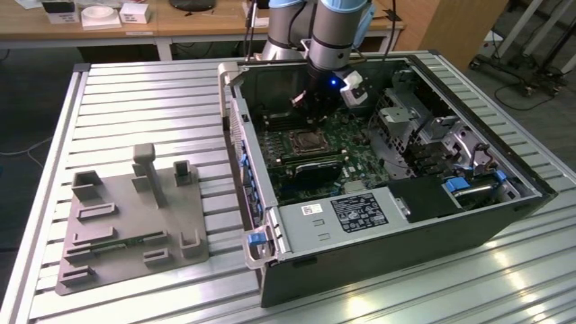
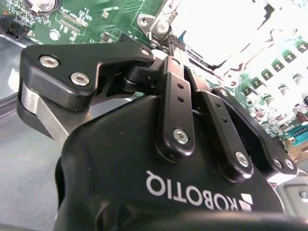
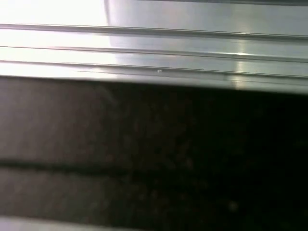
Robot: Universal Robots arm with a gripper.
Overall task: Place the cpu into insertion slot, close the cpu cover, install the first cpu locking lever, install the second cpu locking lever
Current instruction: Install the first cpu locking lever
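The pincer point(image 1: 317, 110) hangs inside the open computer case point(image 1: 378, 256), just at twelve o'clock of the insertion slot point(image 1: 306, 142) in the exterior view. In the second wrist view its fingers point(image 2: 174, 103) look drawn together, nothing visible between them, near the bright cpu cover point(image 2: 226, 29). A grey fixture point(image 1: 135, 223) sits at nine o'clock on the slatted surface point(image 1: 144, 108).

Black claw point(image 2: 175, 41), green circuit board point(image 2: 113, 21), silver-rimmed insertion slot point(image 1: 307, 142).

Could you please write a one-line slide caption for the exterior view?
Robot arm's gripper reaches into an open computer case, just above the insertion slot on the motherboard.
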